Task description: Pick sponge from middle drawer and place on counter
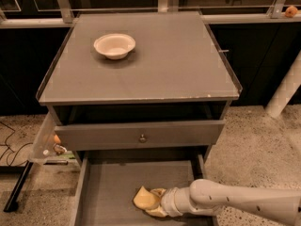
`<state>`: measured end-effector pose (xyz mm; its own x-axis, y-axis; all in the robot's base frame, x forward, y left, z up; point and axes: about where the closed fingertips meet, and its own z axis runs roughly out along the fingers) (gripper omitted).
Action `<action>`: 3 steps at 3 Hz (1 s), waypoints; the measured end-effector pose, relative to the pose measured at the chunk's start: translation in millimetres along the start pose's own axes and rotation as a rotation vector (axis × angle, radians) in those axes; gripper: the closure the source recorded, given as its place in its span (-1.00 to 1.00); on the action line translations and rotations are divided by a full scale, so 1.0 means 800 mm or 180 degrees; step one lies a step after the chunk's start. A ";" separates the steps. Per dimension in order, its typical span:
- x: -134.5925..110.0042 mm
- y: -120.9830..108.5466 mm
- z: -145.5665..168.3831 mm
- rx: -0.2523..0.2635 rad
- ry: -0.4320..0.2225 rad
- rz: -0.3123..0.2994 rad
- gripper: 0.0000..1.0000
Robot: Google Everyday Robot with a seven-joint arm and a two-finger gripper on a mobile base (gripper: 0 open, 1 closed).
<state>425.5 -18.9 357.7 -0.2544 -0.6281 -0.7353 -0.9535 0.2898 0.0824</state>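
Lab test space: speckled floor (256, 142), loose cables (8, 147) lower left, standalone cabinet (188, 133); end effector (162, 204) lower centre, in drawer (113, 185).
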 end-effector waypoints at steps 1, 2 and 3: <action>-0.012 0.001 -0.036 -0.0124 -0.0040 -0.0001 1.00; -0.036 0.003 -0.090 -0.0191 -0.0095 -0.0086 1.00; -0.081 -0.006 -0.182 -0.0077 -0.0081 -0.0350 1.00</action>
<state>423.4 -84.4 502.9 -0.1443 -0.6366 -0.7576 -0.9792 0.2024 0.0165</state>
